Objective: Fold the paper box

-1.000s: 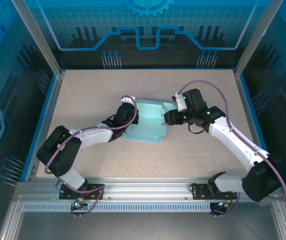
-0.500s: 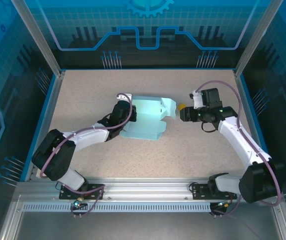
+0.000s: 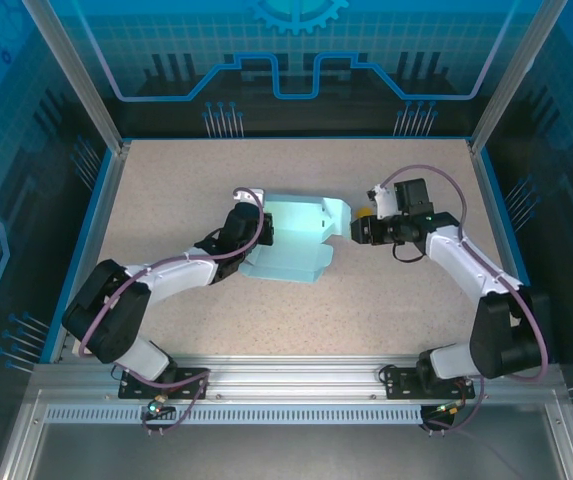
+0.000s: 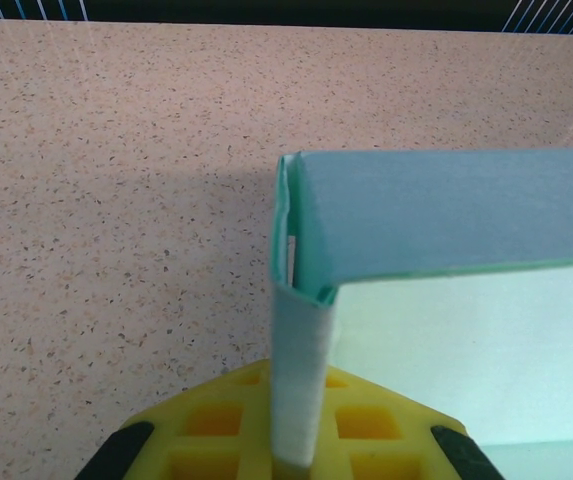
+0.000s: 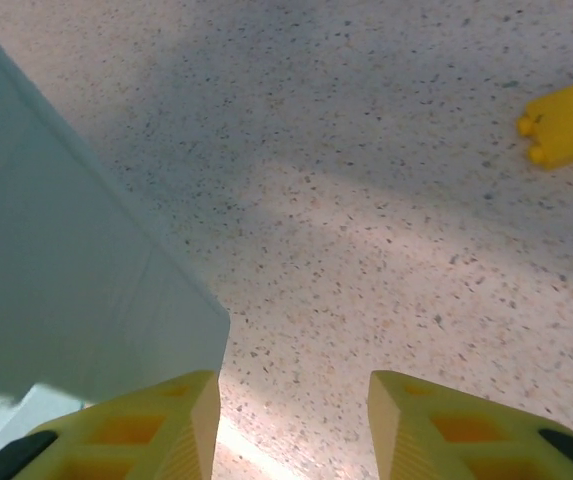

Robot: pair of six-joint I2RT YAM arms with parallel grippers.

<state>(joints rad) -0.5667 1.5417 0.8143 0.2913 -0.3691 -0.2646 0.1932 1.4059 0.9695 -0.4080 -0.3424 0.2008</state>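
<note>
The paper box (image 3: 301, 240) is light teal card, partly folded, lying mid-table with its walls raised. My left gripper (image 3: 264, 232) is shut on the box's left wall. In the left wrist view that thin wall (image 4: 301, 380) stands pinched between the yellow fingers (image 4: 206, 420), and a folded panel (image 4: 446, 220) runs off to the right. My right gripper (image 3: 355, 231) is open just off the box's right end, holding nothing. In the right wrist view its gripper (image 5: 291, 420) has bare table in the gap, and the box (image 5: 56, 250) lies beside the left finger (image 5: 146, 420).
A small yellow-orange piece (image 3: 364, 213) lies on the table just behind the right gripper, and it appears at the upper right of the right wrist view as a yellow piece (image 5: 566, 120). A blue-edged frame (image 3: 111, 180) borders the speckled table.
The right gripper let go of the box's right end, pulled back to the right, then edged back toward it with narrower jaws. The left gripper kept its grip and shifted slightly away from the arm bases.
</note>
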